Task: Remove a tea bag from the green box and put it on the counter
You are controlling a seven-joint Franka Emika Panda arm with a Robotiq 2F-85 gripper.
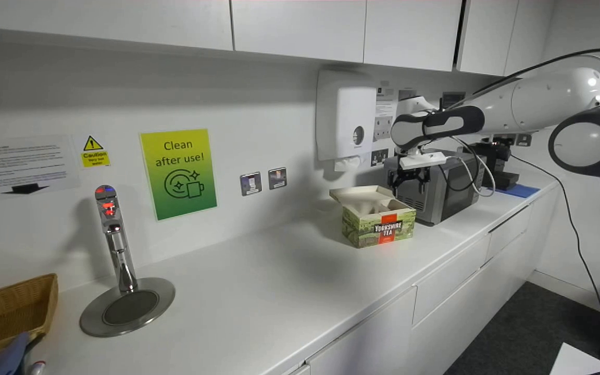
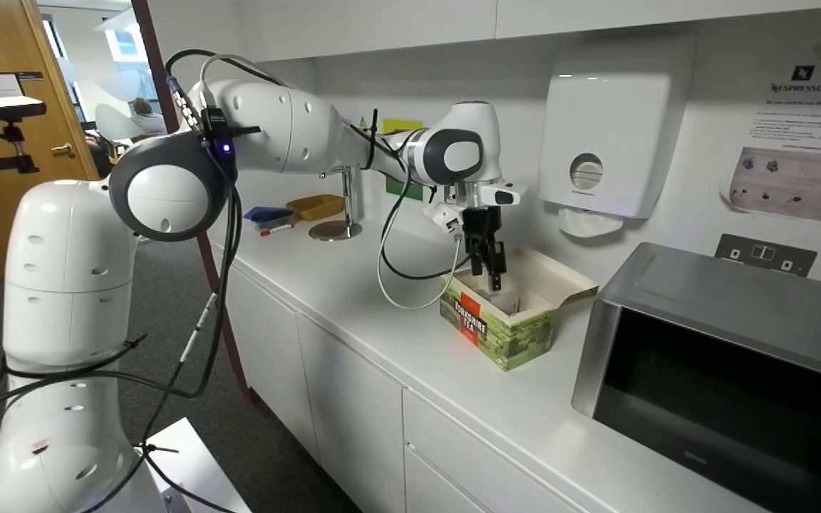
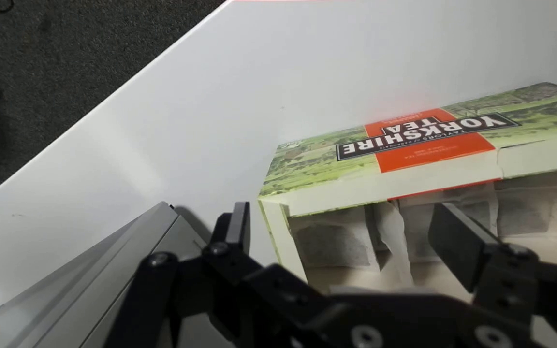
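Note:
The green box stands on the white counter with its lid flap open toward the wall. It also shows in an exterior view and in the wrist view. Several pale tea bags lie inside; in the wrist view one tea bag lies at the end near the microwave, and another stands partly upright beside it. My gripper is open and empty above that end of the box. One finger is over the opening, the other appears just outside the end wall. Both exterior views show the gripper pointing down.
A grey microwave stands close beside the box; its corner shows in the wrist view. A towel dispenser hangs on the wall behind. A tap and wicker basket stand farther along the counter.

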